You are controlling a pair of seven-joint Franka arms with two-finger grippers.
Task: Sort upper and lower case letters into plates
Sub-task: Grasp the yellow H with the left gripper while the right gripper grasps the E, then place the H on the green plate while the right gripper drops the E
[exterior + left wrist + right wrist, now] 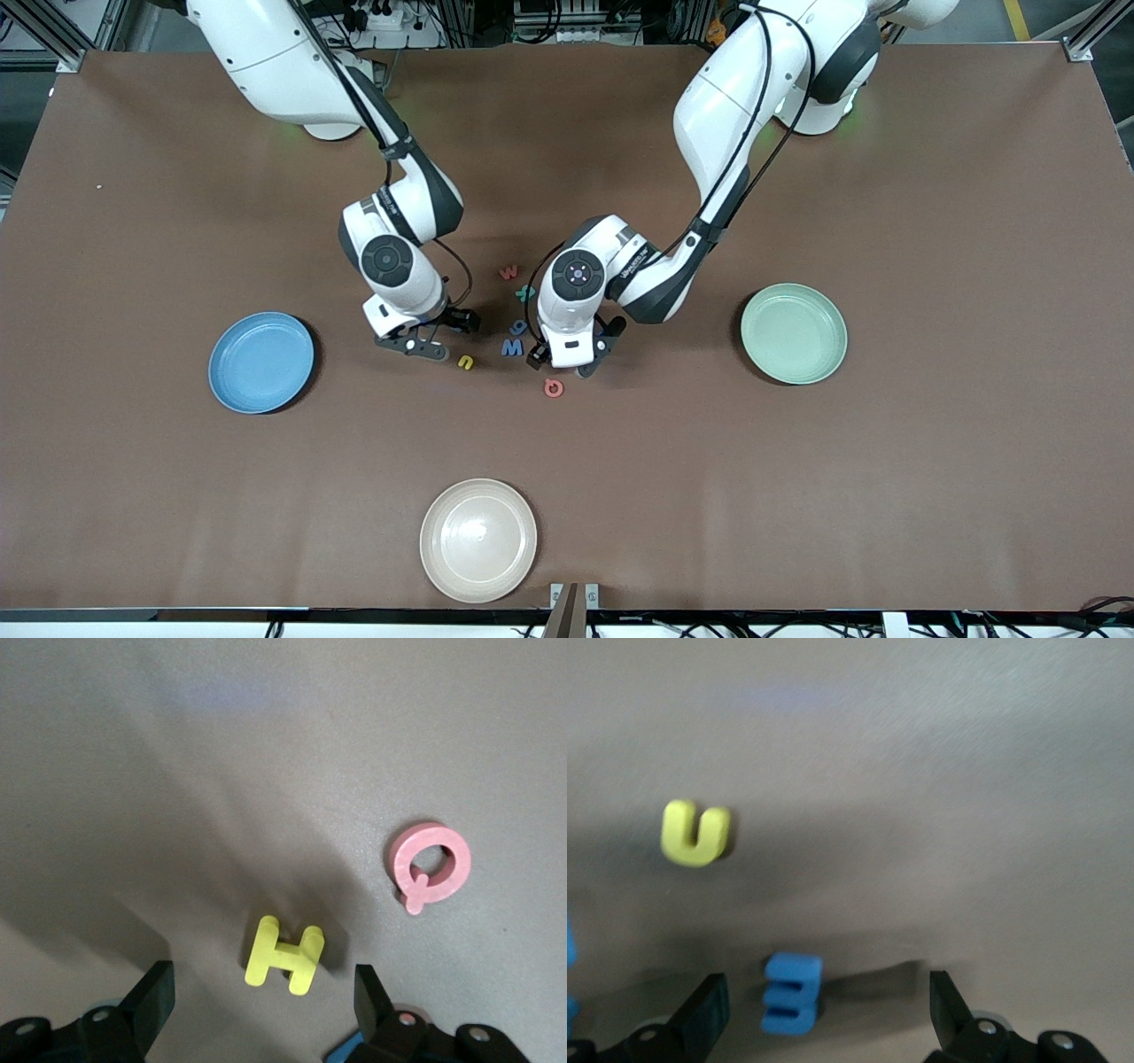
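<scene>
The left gripper (261, 992), fingers wide apart, sits low around a small yellow H (284, 955) in the middle of the table, between the blue plate (260, 361) and green plate (793, 333); it looks light and stiff, so pinch its flat sides, while the right gripper (824, 1005), also wide apart, hangs over a blue E (790, 993).

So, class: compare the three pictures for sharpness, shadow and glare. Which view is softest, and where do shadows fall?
Right wrist view: softest, the yellow u and blue E have smeared edges. Left wrist view: crisper, the yellow H and pink Q show clean outlines, with broad dark shadows across the mat. Front view: even light, a faint sheen on the cream plate, short shadows under both arms.
</scene>
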